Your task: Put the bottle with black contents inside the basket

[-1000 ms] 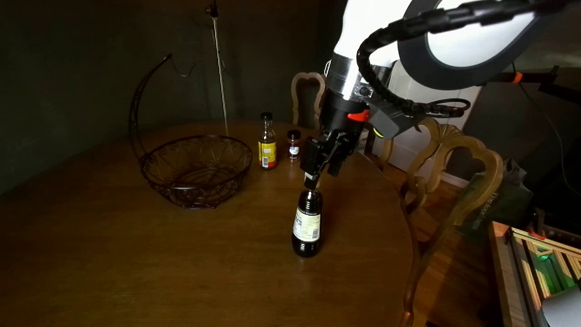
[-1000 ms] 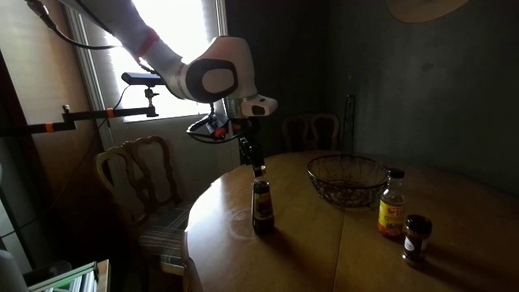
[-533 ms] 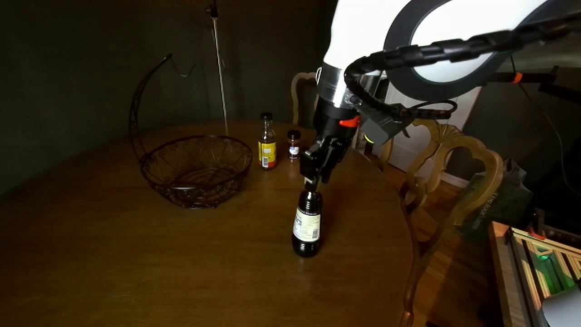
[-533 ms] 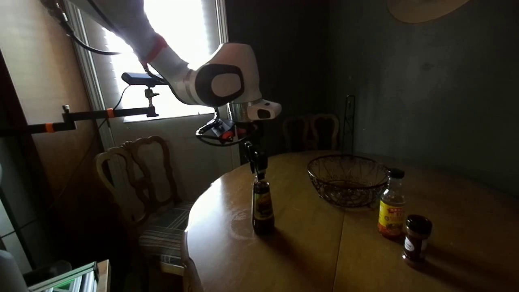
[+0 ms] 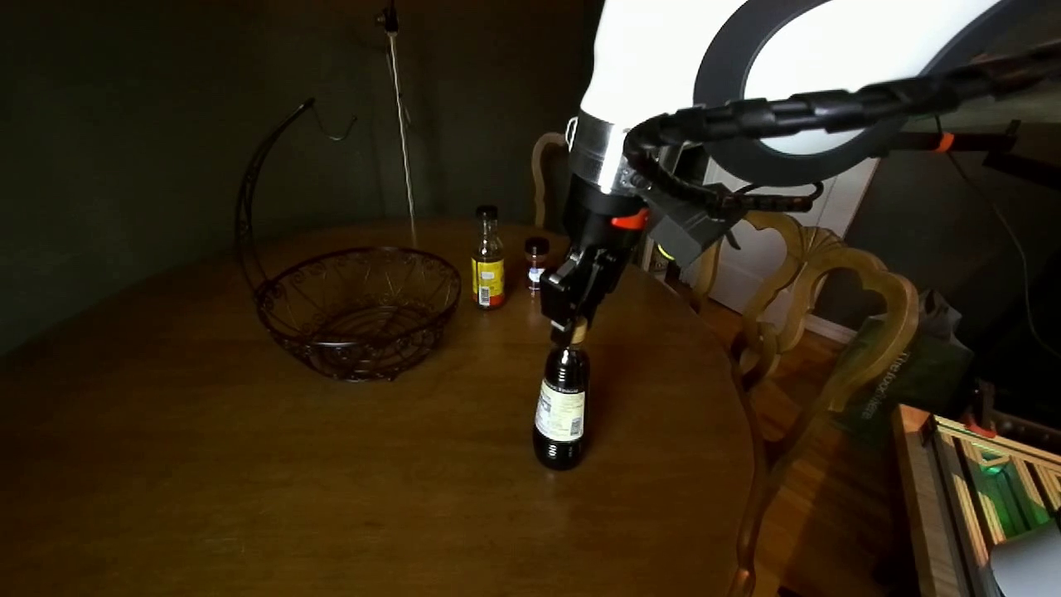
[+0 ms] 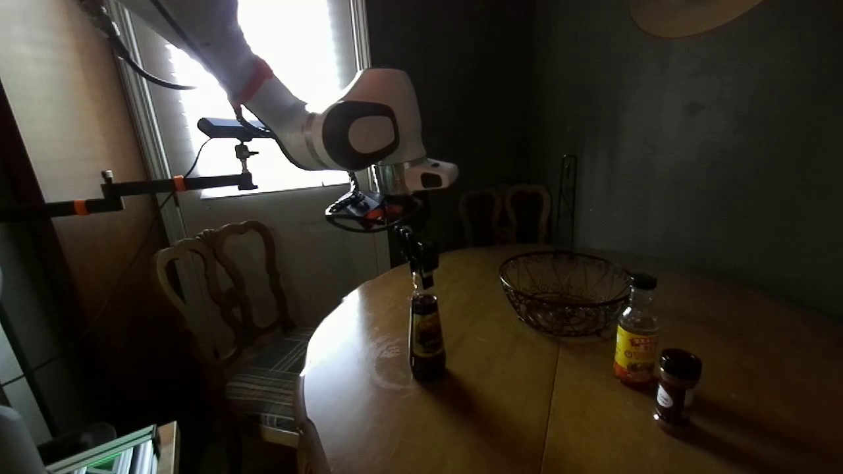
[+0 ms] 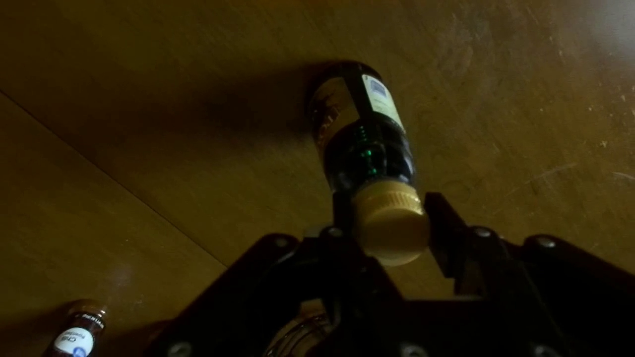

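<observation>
Table [image 5: 348, 464]: brown wood, across the lower left and centre in an exterior view.

Robot arm [image 6: 385, 82]: white, dark joint cover, extending from upper left to centre of the frame in an exterior view.

Chair [image 6: 273, 388]: wooden back, striped seat, left side of the frame in an exterior view.

Basket [image 5: 336, 342]: round, dark wire, upright on the table, left of centre in an exterior view; tall arched handle [image 5: 244, 217] at its left.

Gripper [image 7: 389, 210]: at centre in both exterior views; in the wrist view, up from the bottom edge. Fingers [image 7: 441, 233] astride the yellowish-tan cap [image 7: 393, 235], one on each side, spread about equal to the cap's width. Clamped on it or merely straddling: impossible to tell from these angles.

Bottle with black contents [image 5: 561, 410]: upright on the table, cap between the fingers, right of centre in an exterior view, pale label showing. Outside the basket, well apart from it.

Yellow-labelled bottle [image 5: 489, 274]: upright, near the basket rim, upper middle of the frame in an exterior view.

Jar [image 6: 676, 388]: dark lid, white label, upright beside that bottle, lower right in an exterior view.
</observation>
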`<state>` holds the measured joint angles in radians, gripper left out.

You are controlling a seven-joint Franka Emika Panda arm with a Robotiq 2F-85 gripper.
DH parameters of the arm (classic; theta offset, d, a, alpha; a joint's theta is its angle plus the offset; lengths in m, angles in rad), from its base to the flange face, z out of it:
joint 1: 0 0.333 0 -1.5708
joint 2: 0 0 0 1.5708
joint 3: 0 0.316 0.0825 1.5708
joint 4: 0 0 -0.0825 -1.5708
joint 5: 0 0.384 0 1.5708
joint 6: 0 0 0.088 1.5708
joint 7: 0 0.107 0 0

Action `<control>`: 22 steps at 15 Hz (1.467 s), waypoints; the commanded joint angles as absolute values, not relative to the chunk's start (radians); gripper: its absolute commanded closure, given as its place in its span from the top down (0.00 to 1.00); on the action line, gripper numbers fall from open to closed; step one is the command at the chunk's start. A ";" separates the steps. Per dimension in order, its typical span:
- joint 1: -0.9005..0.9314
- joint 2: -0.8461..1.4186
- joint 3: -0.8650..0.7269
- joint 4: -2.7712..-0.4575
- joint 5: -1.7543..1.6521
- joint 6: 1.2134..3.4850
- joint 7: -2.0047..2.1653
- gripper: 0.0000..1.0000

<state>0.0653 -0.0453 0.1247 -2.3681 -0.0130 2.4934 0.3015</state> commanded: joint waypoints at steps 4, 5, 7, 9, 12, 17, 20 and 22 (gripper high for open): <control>0.082 -0.053 0.125 -2.269 -0.023 2.372 0.338 0.13; 0.081 -0.049 0.123 -2.236 -0.031 2.354 0.343 0.13; 0.078 -0.035 0.120 -2.162 -0.038 2.319 0.343 0.13; 0.082 -0.010 0.119 -2.083 -0.007 2.280 0.324 0.13; 0.085 0.054 0.119 -1.959 -0.020 2.251 0.329 0.13; 0.094 0.200 0.092 -1.749 -0.112 2.302 0.381 0.13; 0.110 0.287 0.066 -1.616 -0.156 2.313 0.400 0.13; 0.121 0.340 0.045 -1.543 -0.171 2.333 0.413 0.13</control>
